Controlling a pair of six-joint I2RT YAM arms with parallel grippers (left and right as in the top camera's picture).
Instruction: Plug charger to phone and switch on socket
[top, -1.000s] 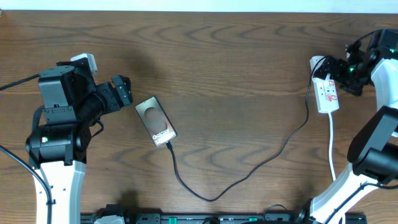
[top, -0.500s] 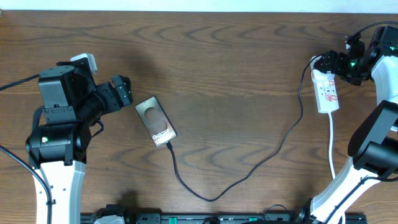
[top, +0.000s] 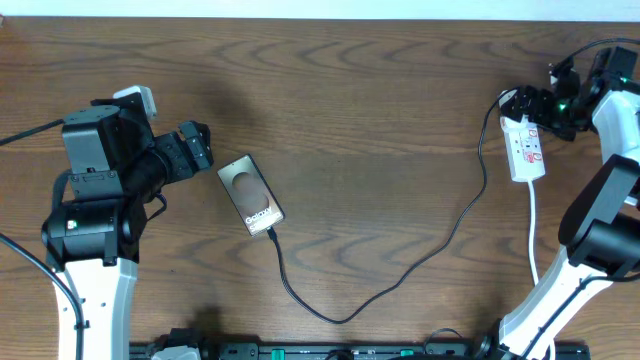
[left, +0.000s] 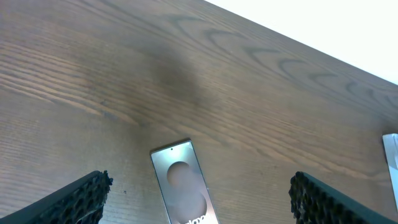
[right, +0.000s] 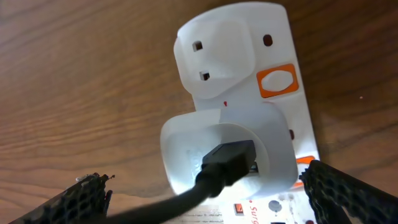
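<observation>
The phone (top: 250, 195) lies flat left of centre, silver and glossy with "Galaxy" lettering; it also shows in the left wrist view (left: 183, 183). The charger cable (top: 400, 270) runs from the phone's lower end in a loop across the table up to a white adapter (right: 227, 155) plugged into the socket (top: 523, 145) at the far right. My left gripper (top: 195, 148) is open and empty, just left of the phone. My right gripper (top: 537, 105) is open, its fingers either side of the adapter end of the socket (right: 249, 56).
A white cord (top: 533, 235) runs from the socket down toward the front edge, beside my right arm's base. An orange switch (right: 277, 81) sits on the socket beside an unused outlet.
My right gripper has shifted slightly back over the top end of the socket. The cable near the socket has swung a little left. The left arm and phone have not moved.
</observation>
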